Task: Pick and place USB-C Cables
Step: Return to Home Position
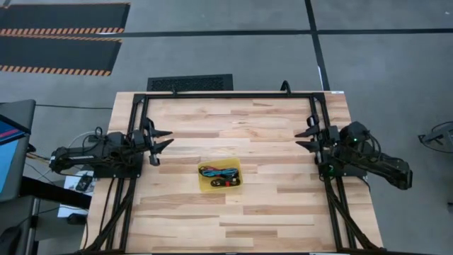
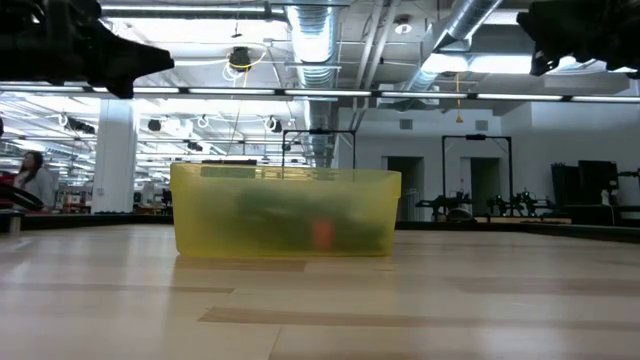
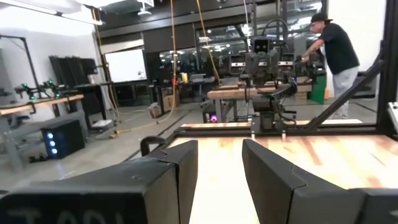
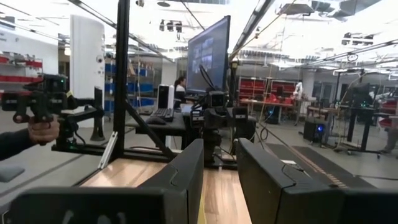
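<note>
Hovering at left, the left gripper [image 1: 168, 139] is seen spread and empty; the cables [image 1: 218, 173] are bundled in the yellow tray [image 1: 203, 185] mid-table; the right gripper [image 1: 299, 139] is likewise spread, empty. Homing is judged nearly done; only parking is called for.

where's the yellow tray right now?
High view: yellow tray sits mid-table, roughly midway between the left end effector and right end effector, touching neither, USB-C cables inside.

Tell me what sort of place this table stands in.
Most likely a robotics lab in a big industrial hall: exposed ceiling ducts run overhead, a second robot rig stands on a wooden bench with a person working beside it, and a large monitor stands nearby.
</note>
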